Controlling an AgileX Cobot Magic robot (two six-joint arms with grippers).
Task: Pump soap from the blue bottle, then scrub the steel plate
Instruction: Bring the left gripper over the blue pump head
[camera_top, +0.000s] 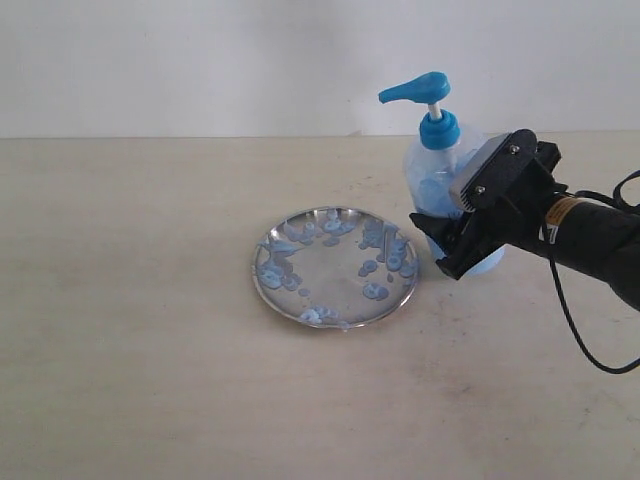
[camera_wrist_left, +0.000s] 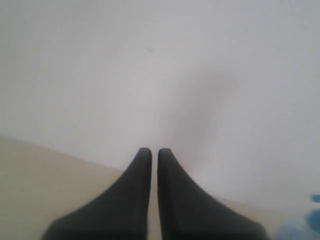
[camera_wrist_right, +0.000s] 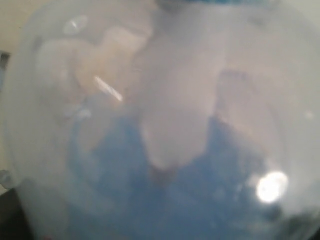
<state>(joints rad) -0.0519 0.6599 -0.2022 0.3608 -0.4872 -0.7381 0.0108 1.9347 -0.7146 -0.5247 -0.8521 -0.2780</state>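
The blue bottle stands upright on the table just right of the steel plate, its bright blue pump head pointing left. Pale blue blobs of soap speckle the plate. My right gripper reaches in from the right and is shut on the bottle's lower body. The bottle fills the right wrist view, with soap showing through the plastic and the fingers hidden. My left gripper is shut on nothing and faces a pale wall. It is out of the exterior view.
The pale wooden table stretches left of and in front of the plate. A white wall rises behind. A black cable hangs from the right arm. A blurred blue patch shows at the corner of the left wrist view.
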